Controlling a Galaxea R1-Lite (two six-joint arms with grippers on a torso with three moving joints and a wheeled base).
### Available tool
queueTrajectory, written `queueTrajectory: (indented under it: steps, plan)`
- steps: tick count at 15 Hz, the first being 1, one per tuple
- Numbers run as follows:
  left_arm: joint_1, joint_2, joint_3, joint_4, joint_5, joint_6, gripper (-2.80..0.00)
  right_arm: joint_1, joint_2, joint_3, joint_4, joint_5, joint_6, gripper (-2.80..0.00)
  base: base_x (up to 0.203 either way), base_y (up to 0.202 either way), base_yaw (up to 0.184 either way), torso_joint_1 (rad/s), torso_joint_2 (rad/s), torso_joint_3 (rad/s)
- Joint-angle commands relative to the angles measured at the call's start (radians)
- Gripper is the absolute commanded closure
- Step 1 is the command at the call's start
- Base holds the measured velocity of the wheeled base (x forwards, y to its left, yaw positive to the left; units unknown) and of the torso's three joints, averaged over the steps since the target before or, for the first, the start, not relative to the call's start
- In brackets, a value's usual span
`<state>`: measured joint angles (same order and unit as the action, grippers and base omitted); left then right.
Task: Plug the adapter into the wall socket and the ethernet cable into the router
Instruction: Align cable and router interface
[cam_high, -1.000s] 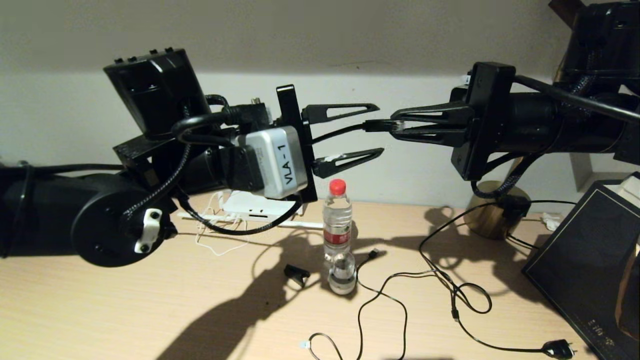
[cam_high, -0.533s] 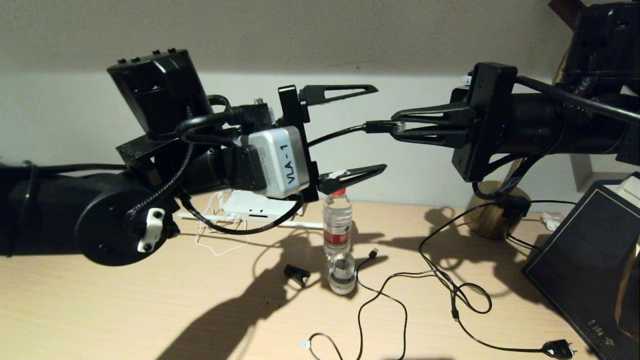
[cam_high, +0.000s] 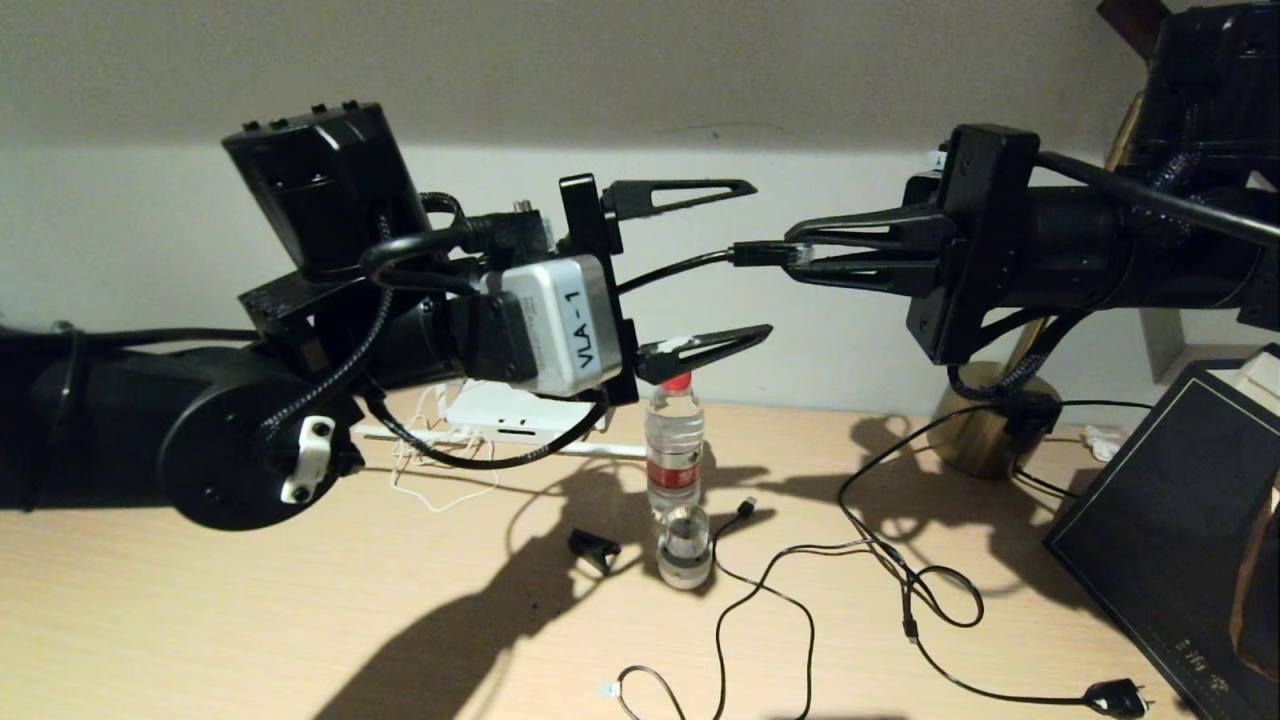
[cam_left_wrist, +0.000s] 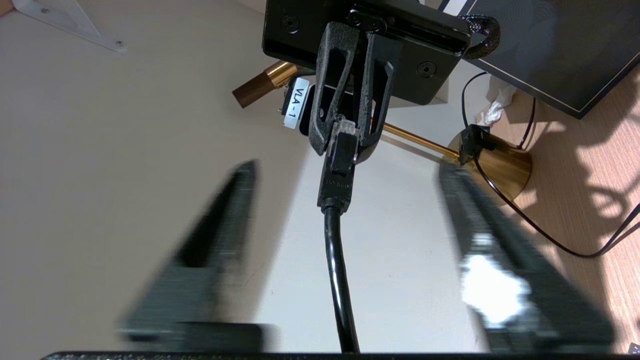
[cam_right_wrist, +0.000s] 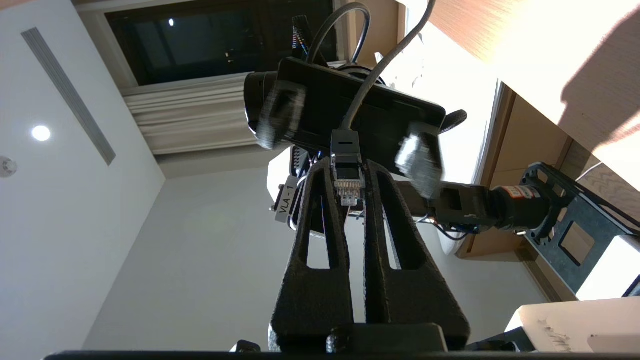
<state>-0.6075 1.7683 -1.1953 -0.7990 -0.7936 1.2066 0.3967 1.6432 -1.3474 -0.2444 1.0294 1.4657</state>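
a water bottle (cam_high: 673, 470) with a red cap stands upright mid-counter (cam_high: 200, 620), on a round clear base. a small black clip (cam_high: 593, 548) lies just beside it, on the left. to the right a thin black cord (cam_high: 905, 590) loops across the wood and ends in a black plug (cam_high: 1116, 697) near the front edge. a brass lamp base (cam_high: 990, 425) stands against the wall (cam_high: 500, 60), well right of the bottle. a dark board (cam_high: 1180, 520) with a pale edge line leans at the far right.
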Motion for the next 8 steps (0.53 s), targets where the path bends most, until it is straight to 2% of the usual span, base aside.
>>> queueTrajectory:
  steps: [1, 8]
  plan:
    - [0.000, 0.002, 0.000, -0.005, -0.004, 0.007, 0.00, 0.001, 0.000, 0.001, -0.001, 0.006, 0.008, 0.00, 0.000, 0.000, 0.000, 0.000, 0.00, 0.000]
    - [-0.001, 0.003, 0.002, -0.005, -0.004, 0.007, 0.00, 0.002, 0.001, 0.000, -0.002, 0.006, 0.009, 0.00, 0.000, 0.000, 0.000, 0.000, 0.00, 0.000]
